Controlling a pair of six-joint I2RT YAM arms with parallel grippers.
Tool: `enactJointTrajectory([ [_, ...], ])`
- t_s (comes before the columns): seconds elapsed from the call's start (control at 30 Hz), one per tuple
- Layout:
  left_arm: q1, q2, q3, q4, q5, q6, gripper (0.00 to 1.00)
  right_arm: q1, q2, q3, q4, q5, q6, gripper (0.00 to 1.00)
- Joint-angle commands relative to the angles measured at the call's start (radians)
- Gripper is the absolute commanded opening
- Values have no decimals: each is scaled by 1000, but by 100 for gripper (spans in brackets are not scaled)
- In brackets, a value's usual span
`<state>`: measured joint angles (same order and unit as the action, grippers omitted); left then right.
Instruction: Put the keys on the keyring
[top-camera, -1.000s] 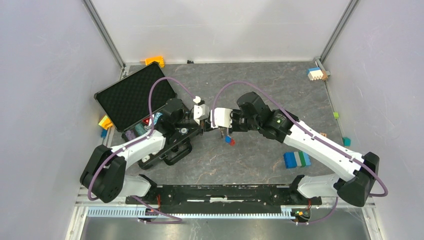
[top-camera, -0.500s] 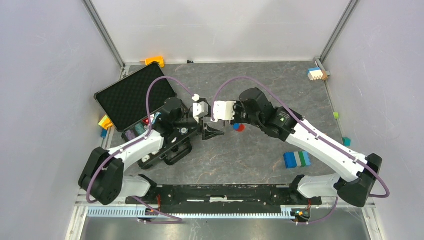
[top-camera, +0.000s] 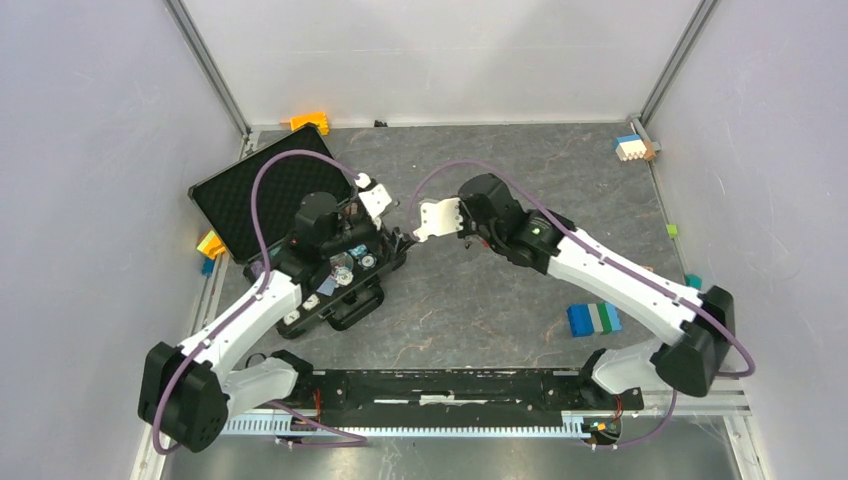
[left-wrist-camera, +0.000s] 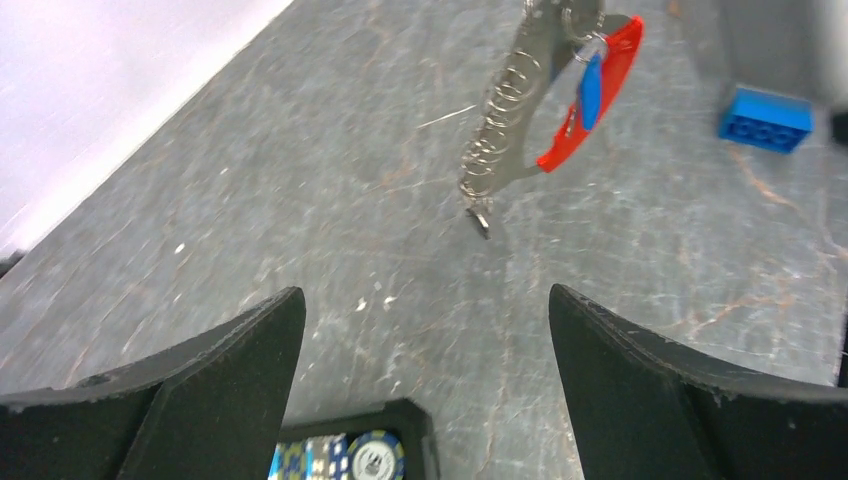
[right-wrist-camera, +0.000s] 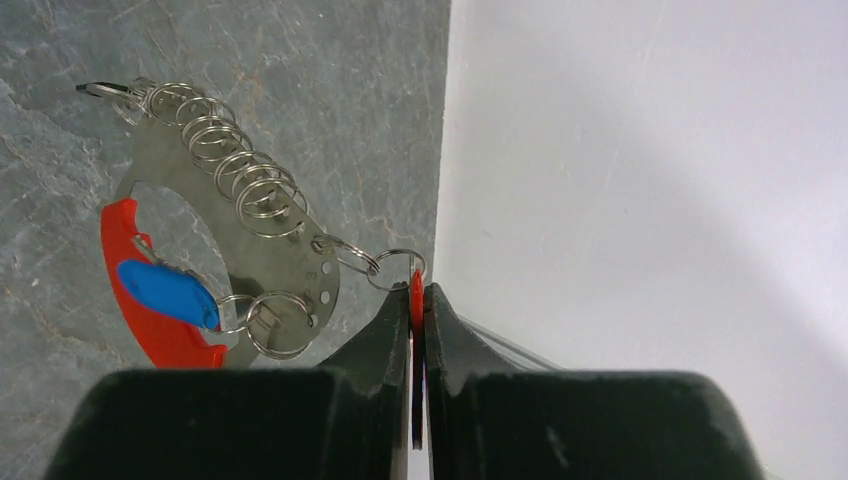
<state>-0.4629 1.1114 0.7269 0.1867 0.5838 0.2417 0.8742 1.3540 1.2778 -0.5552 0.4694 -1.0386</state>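
Red-headed key (right-wrist-camera: 416, 302) sits clamped in the closed right pincer (right-wrist-camera: 418, 292), the silvery keyring (right-wrist-camera: 230, 215) and blue key (right-wrist-camera: 168, 293) dangling from it over the surface (left-wrist-camera: 250, 200) mid-scene, left pincer (left-wrist-camera: 422, 300) wide open and empty; threading looks finished, so next set it down gently.

I see right pincer (right-wrist-camera: 417, 290) pinched on red key (right-wrist-camera: 416, 303); keyring (right-wrist-camera: 240, 230) with blue key (right-wrist-camera: 165, 293) hangs off it, against grey worktop (right-wrist-camera: 330, 100).

The small red-headed metal key (right-wrist-camera: 416, 312), pinched in the right gripper (right-wrist-camera: 417, 292) beside the curved silvery keyring with a long red clip (right-wrist-camera: 235, 235), shows only a thin sliver. The left wrist view's top edge cuts off the keyring's upper end.
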Motion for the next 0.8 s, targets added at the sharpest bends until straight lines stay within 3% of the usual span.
enactJointTrajectory([
  [0.0,32,-55,0,-85,-202,3,97,-24,91,84,79,11,-28,0],
  [0.13,71,-85,-17,-101,-254,-21,100,-79,182,117,69,-49,-13,0],
  [0.33,88,-126,-44,-116,-264,0,100,-222,281,35,99,-122,-7,0],
  [0.77,88,-119,-34,-160,-191,33,100,-452,522,-116,195,-95,-88,0],
])
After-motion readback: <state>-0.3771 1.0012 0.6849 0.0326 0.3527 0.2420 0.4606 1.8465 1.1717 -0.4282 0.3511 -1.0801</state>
